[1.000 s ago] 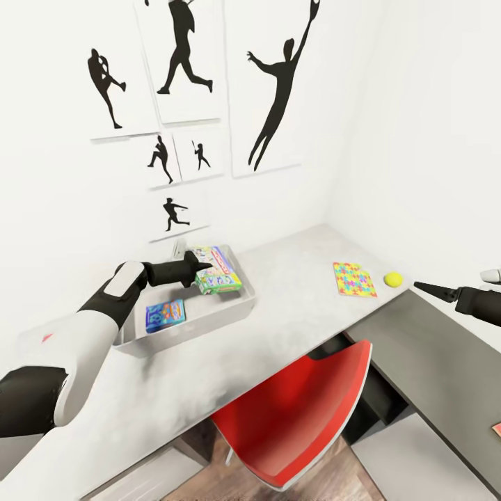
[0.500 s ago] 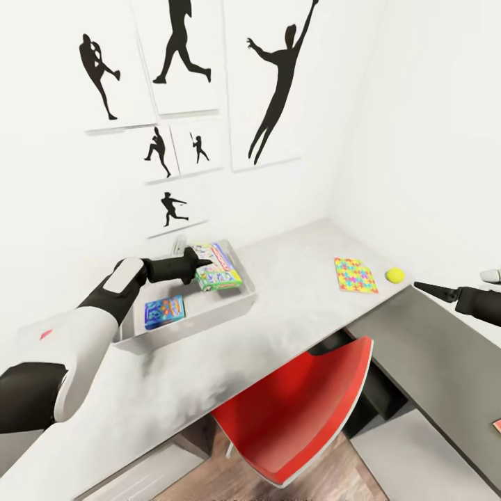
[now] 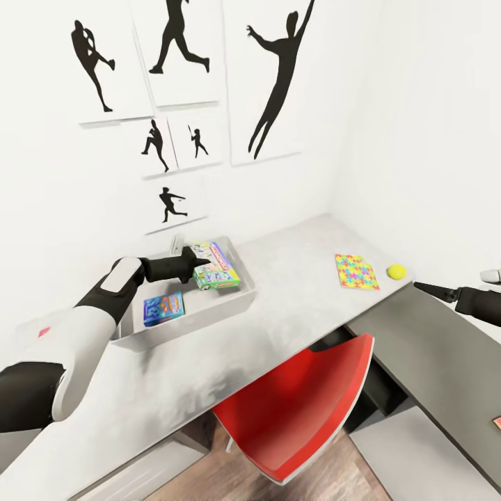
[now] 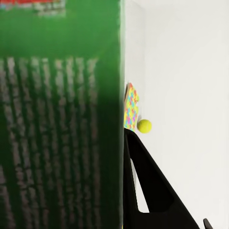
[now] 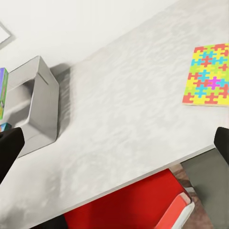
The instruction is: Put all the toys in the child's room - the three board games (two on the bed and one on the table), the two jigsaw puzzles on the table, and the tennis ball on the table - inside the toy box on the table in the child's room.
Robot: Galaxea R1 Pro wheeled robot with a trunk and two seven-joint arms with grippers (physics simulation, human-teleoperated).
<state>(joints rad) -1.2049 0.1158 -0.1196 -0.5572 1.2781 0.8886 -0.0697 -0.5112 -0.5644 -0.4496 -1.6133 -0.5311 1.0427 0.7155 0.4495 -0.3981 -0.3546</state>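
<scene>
Chair: red chair (image 3: 306,410), lower centre.
Cabinet: dark grey cabinet (image 3: 431,369), lower right.
Small red item: cabinet's right edge (image 3: 497,422), unclear.

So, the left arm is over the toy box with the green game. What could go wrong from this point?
1. The left gripper holds the green-white board game tilted over the toy box; released like this, it may land propped on the small blue game rather than flat.
2. The tennis ball sits near the table edge, close to the jigsaw puzzle; a careless reach by the right gripper might roll it off.
</scene>
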